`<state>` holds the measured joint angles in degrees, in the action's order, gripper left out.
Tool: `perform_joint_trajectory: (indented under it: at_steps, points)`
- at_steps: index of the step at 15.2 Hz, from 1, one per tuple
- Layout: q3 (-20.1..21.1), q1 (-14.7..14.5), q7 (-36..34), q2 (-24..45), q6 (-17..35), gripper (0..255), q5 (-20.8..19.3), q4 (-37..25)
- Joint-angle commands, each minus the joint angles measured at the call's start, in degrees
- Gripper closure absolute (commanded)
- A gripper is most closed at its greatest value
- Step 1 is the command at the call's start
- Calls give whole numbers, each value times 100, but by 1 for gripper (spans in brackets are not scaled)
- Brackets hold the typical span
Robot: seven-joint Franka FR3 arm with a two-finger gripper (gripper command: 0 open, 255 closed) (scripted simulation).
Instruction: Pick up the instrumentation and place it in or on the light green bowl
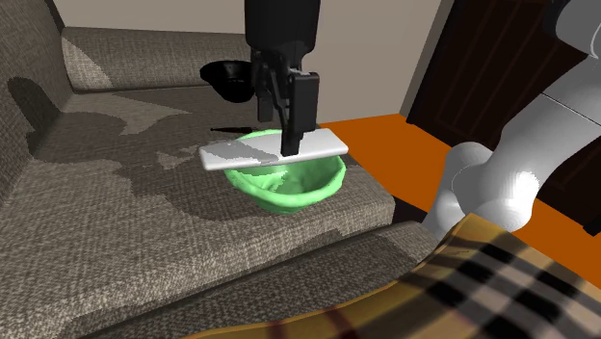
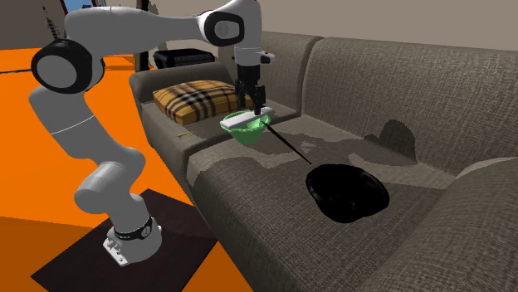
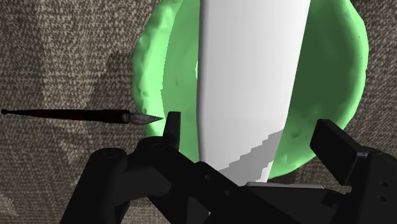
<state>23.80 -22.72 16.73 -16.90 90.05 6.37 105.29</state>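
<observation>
Over green bowl (image 1: 289, 190), pincer (image 3: 253, 130) open w/ white instrument (image 3: 254, 76) across rim; wrist view shows fingers (image 3: 172, 124) clear of it.

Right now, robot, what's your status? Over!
Gripper open, straddling white slab, not touching. Slab lying across rim of light green bowl. Dark pen beside bowl, nothing blocking.

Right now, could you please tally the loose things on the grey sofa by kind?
Bowls: 2, a light green bumpy bowl and a black bowl
white flat slab, lying across the green bowl: 1
thin dark pen: 1
tan plaid cushion: 1
Total: 5
</observation>
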Motion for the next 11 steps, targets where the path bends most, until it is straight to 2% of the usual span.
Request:
perform_joint_trajectory:
  at_steps: [1, 3, 11]
  points:
    - [9, 9, -40, 87, -295, 0, -30, -377]
    - [22, 23, -85, 222, -651, 0, -78, -860]
    - [21, 22, -85, 221, -650, 0, -78, -858]
